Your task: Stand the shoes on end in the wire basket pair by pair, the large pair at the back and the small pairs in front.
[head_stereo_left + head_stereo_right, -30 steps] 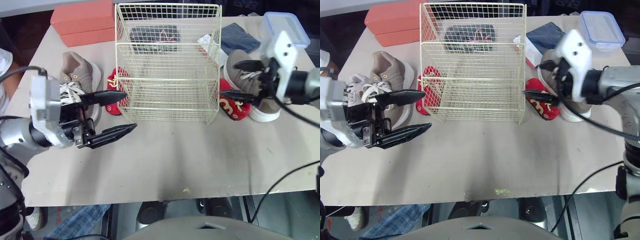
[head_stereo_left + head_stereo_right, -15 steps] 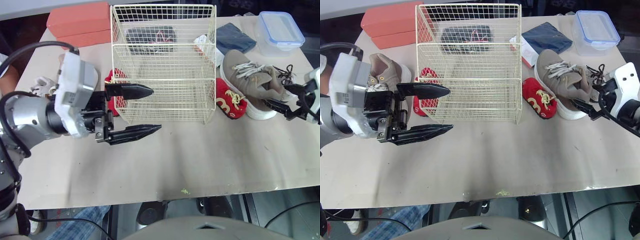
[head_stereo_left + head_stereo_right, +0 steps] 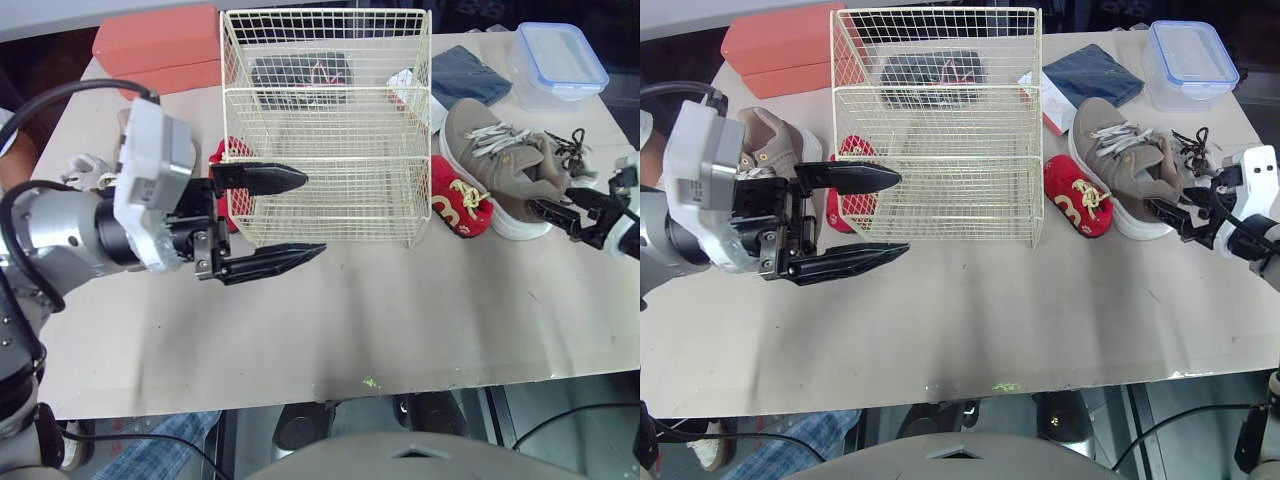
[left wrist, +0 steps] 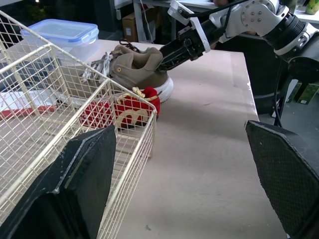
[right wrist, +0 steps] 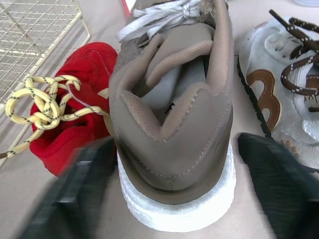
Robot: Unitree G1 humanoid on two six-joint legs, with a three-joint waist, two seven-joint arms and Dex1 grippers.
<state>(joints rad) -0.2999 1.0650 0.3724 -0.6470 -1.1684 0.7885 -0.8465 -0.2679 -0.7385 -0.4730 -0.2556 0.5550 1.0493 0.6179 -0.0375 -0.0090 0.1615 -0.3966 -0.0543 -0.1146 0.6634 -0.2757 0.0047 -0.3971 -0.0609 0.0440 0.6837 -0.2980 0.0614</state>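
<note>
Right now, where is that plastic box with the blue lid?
The plastic box sits at the far right corner of the table in the head view, behind the tan sneaker and right of a dark blue packet.

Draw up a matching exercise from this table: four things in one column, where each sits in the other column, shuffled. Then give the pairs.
1. orange box
2. lidded plastic container
3. right-hand red shoe
4. right-hand tan shoe

A. heel toward the open right gripper
B. far left corner of the table
C. between the wire basket and a tan shoe
D. far right corner of the table

Pairs: 1-B, 2-D, 3-C, 4-A.
</note>
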